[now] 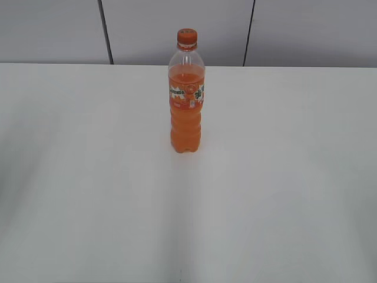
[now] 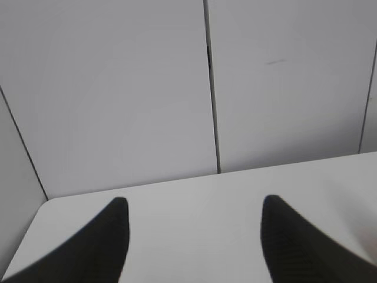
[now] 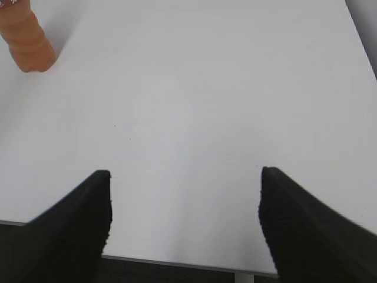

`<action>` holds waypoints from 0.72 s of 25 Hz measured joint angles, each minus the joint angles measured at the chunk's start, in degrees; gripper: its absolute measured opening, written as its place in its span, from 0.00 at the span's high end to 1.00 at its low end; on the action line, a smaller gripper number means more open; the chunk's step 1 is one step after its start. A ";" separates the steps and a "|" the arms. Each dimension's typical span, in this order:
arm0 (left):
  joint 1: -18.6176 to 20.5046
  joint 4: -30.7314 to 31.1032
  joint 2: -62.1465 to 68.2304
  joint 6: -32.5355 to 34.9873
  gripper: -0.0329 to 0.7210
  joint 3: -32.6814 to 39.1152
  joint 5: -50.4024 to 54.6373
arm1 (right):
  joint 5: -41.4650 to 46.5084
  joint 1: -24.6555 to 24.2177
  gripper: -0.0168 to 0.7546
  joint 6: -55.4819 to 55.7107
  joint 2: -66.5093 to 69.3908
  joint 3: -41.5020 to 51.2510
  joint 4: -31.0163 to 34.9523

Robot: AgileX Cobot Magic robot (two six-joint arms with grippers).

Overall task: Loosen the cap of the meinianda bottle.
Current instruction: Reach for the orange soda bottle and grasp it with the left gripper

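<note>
The meinianda bottle [image 1: 186, 112] stands upright on the white table [image 1: 88, 177], toward the back middle, with orange drink and an orange-green-white label band. Its orange cap [image 1: 187, 38] sits on the neck. In the right wrist view only the bottle's lower body [image 3: 26, 41] shows at the top left. My left gripper [image 2: 193, 203] is open and empty well short of the table's far left corner. My right gripper [image 3: 185, 174] is open and empty over the table's near edge. Neither gripper shows in the exterior view.
Grey wall panels [image 1: 177, 29] with dark seams stand behind the table. The table's near edge [image 3: 177, 262] shows in the right wrist view, its rounded far left corner [image 2: 44, 206] in the left wrist view.
</note>
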 joint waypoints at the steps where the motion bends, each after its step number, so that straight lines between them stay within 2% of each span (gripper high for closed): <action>1: 0.00 -0.45 0.57 0.00 0.38 0.00 -1.15 | 0.00 0.00 0.22 0.00 0.00 0.00 0.00; 9: 0.00 -0.45 6.66 0.00 0.38 0.00 -12.36 | 0.00 0.00 0.22 0.00 0.00 0.00 0.00; 18: 0.00 -0.45 19.28 0.00 0.38 0.05 -26.10 | 0.00 0.00 0.22 0.00 0.00 0.00 0.00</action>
